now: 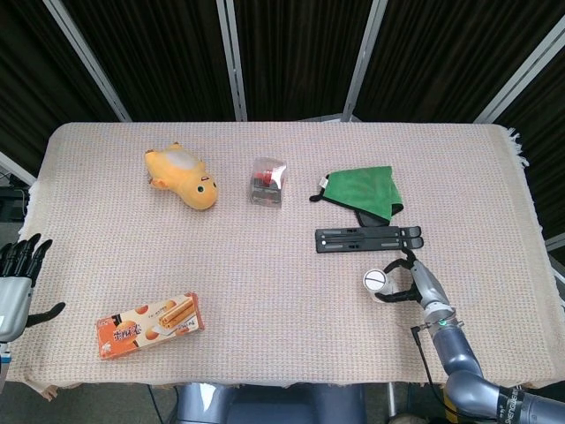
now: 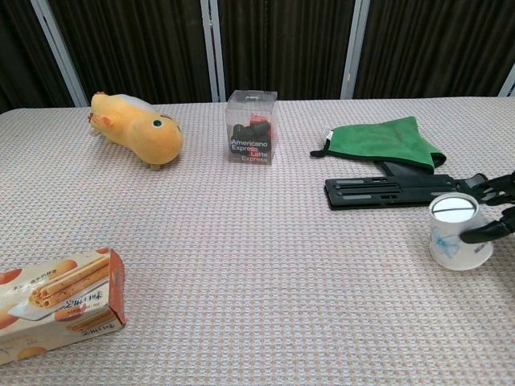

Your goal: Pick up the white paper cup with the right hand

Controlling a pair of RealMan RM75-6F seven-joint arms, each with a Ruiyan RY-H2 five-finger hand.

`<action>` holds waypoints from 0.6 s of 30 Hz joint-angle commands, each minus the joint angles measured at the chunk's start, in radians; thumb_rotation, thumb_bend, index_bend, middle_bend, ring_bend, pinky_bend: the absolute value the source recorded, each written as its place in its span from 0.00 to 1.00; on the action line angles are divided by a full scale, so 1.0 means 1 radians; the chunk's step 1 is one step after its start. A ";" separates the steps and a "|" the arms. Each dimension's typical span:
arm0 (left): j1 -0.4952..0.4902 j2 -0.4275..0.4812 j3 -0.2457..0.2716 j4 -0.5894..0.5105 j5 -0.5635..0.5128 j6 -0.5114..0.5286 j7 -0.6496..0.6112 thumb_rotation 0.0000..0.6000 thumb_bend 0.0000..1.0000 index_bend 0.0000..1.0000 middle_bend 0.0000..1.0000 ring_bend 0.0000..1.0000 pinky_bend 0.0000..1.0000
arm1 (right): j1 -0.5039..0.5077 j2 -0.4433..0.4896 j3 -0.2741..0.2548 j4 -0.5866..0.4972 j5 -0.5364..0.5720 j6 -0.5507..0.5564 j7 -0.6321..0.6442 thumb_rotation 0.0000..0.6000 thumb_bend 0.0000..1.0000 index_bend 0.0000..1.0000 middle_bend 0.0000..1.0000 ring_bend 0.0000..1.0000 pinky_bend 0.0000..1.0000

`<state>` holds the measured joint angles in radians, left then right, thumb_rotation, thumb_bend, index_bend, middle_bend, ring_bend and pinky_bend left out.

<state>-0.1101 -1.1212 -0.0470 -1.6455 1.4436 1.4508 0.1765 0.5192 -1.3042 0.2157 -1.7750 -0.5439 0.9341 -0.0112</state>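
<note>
Bench point(image 1: 265, 265) cloth-covered; right hand point(image 1: 413, 281) wraps cup point(image 2: 459, 233), upside down on cloth. Release step; next, probably move the hand away.

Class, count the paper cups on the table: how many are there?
1. The white paper cup stands upside down near the right edge, within the right hand. None seems hidden.

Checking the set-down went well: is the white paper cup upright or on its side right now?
Upside down: the white paper cup stands on its wide end, narrow flat base up, with the right hand around it.
</note>
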 commanded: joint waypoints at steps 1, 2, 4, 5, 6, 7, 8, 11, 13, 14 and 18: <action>0.000 0.000 0.000 0.000 0.000 0.000 0.000 1.00 0.00 0.00 0.00 0.00 0.00 | -0.001 0.012 -0.009 -0.008 0.005 0.011 -0.018 1.00 0.16 0.36 0.01 0.00 0.00; 0.000 0.000 0.000 0.000 0.000 0.000 -0.001 1.00 0.00 0.00 0.00 0.00 0.00 | 0.000 0.017 -0.014 -0.012 0.004 0.011 -0.025 1.00 0.15 0.33 0.01 0.00 0.00; 0.000 0.000 0.000 0.000 0.001 0.000 0.000 1.00 0.00 0.00 0.00 0.00 0.00 | 0.000 0.032 -0.022 -0.024 -0.002 0.013 -0.041 1.00 0.16 0.27 0.00 0.00 0.00; 0.000 0.000 0.000 0.000 0.001 0.000 0.000 1.00 0.00 0.00 0.00 0.00 0.00 | 0.000 0.039 -0.027 -0.030 -0.008 0.015 -0.048 1.00 0.16 0.24 0.00 0.00 0.00; 0.000 0.001 0.000 0.000 0.001 0.000 0.000 1.00 0.00 0.00 0.00 0.00 0.00 | -0.001 0.046 -0.031 -0.037 -0.014 0.017 -0.055 1.00 0.16 0.21 0.00 0.00 0.00; 0.000 0.001 0.000 0.000 0.001 0.000 0.000 1.00 0.00 0.00 0.00 0.00 0.00 | -0.003 0.053 -0.033 -0.044 -0.021 0.021 -0.058 1.00 0.16 0.19 0.00 0.00 0.00; 0.000 0.001 0.000 0.000 0.001 0.000 0.000 1.00 0.00 0.00 0.00 0.00 0.00 | -0.005 0.058 -0.035 -0.049 -0.027 0.025 -0.060 1.00 0.16 0.16 0.00 0.00 0.00; 0.000 0.001 0.001 0.000 0.001 0.000 -0.001 1.00 0.00 0.00 0.00 0.00 0.00 | -0.023 0.089 -0.046 -0.080 -0.090 0.065 -0.072 1.00 0.15 0.10 0.00 0.00 0.00; 0.000 0.001 0.001 0.000 0.001 0.000 -0.002 1.00 0.00 0.00 0.00 0.00 0.00 | -0.042 0.115 -0.053 -0.108 -0.149 0.091 -0.067 1.00 0.15 0.08 0.00 0.00 0.00; 0.000 0.001 0.001 0.000 0.001 0.000 -0.002 1.00 0.00 0.00 0.00 0.00 0.00 | -0.051 0.130 -0.056 -0.119 -0.178 0.098 -0.064 1.00 0.15 0.07 0.00 0.00 0.00; 0.000 0.002 0.001 0.001 0.002 0.000 -0.003 1.00 0.00 0.00 0.00 0.00 0.00 | -0.086 0.182 -0.082 -0.134 -0.336 0.155 -0.078 1.00 0.14 0.05 0.00 0.00 0.00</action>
<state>-0.1101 -1.1196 -0.0460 -1.6450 1.4454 1.4508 0.1733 0.4657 -1.1667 0.1565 -1.8875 -0.7764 1.0379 -0.0778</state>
